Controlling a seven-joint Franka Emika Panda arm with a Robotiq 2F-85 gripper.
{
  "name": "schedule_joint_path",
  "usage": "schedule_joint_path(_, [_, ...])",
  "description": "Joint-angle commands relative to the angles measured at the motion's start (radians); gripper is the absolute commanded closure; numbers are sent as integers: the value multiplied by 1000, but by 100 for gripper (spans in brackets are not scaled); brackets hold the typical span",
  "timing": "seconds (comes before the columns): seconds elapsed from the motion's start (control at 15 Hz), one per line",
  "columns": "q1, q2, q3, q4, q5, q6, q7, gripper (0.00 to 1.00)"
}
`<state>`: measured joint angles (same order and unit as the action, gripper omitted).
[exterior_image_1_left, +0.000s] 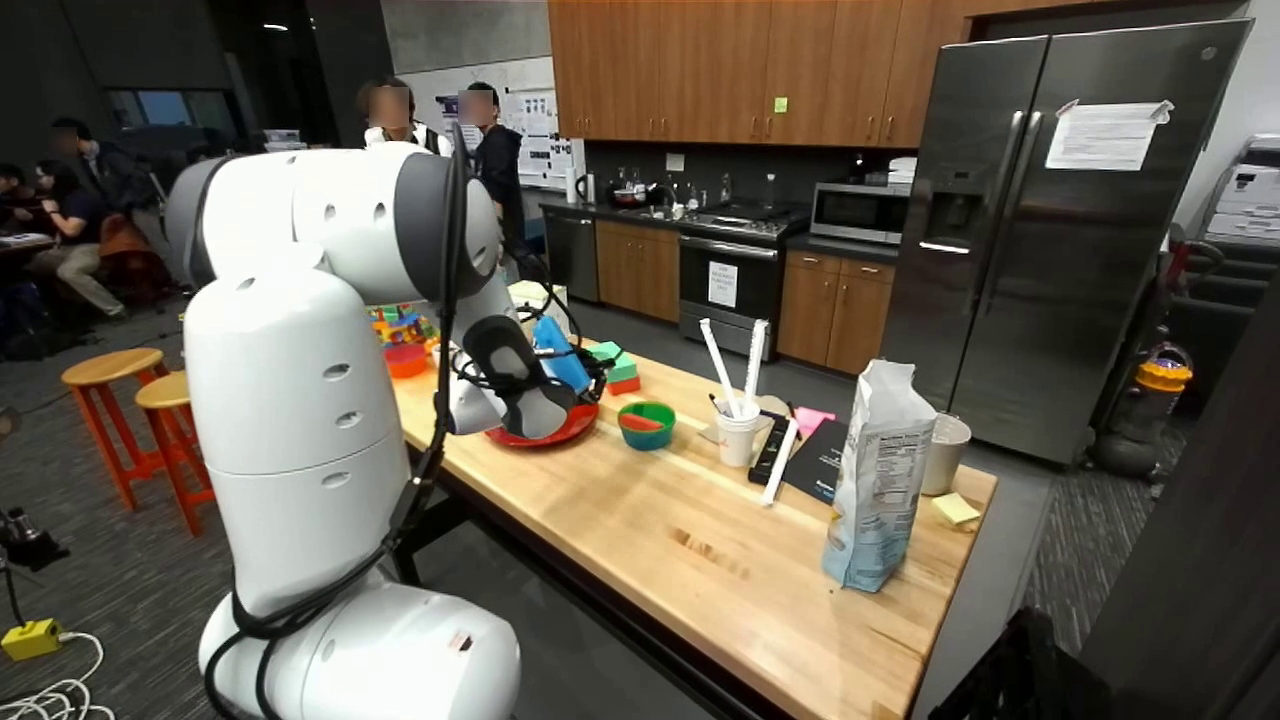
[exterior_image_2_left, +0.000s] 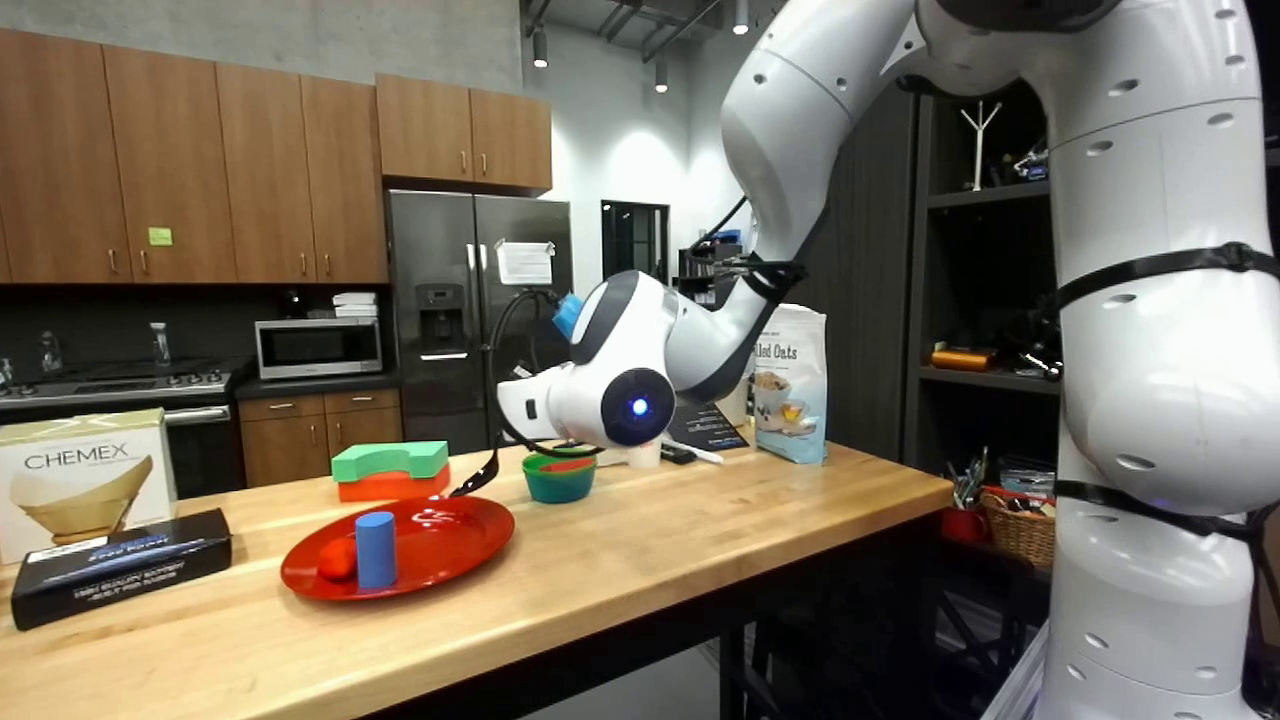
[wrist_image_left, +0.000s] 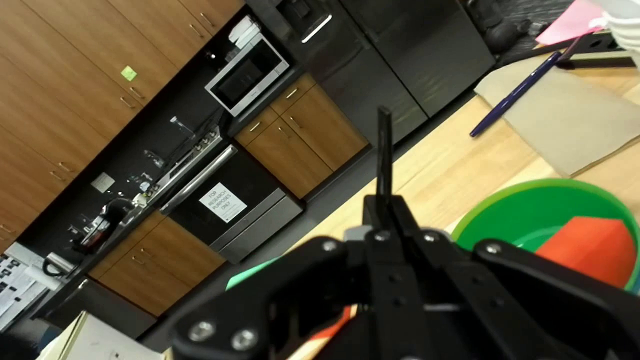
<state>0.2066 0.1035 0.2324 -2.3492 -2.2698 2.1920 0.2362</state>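
My gripper (wrist_image_left: 384, 212) is shut on a thin black utensil (wrist_image_left: 384, 150), whose shaft stands up between the fingertips. In an exterior view a black spoon-like end (exterior_image_2_left: 478, 477) hangs below the wrist, close to the far rim of a red plate (exterior_image_2_left: 450, 540). I cannot tell if it touches. The wrist hides most of the gripper in both exterior views. A blue cylinder (exterior_image_2_left: 376, 550) stands on the plate beside a small red object (exterior_image_2_left: 337, 560). A green and teal bowl (exterior_image_2_left: 560, 485) holds an orange-red piece (wrist_image_left: 590, 247); in the wrist view it is right of the fingers.
A green block (exterior_image_2_left: 390, 460) lies on a red block (exterior_image_2_left: 394, 487) behind the plate. A Chemex box (exterior_image_2_left: 85, 480) and a black box (exterior_image_2_left: 120, 565) are left of the plate in the second exterior view. An oats bag (exterior_image_1_left: 880, 480), a cup with straws (exterior_image_1_left: 738, 440) and a pen (wrist_image_left: 515, 95) are also on the table.
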Motion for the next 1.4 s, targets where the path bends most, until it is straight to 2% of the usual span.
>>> schedule_joint_path(0.0, [-59, 17, -44, 70, -30, 145, 45, 99])
schedule_joint_path(0.53, [-107, 53, -60, 158, -10, 375, 176, 99])
schedule_joint_path(1.33, [-126, 78, -60, 205, 20, 557, 244, 99])
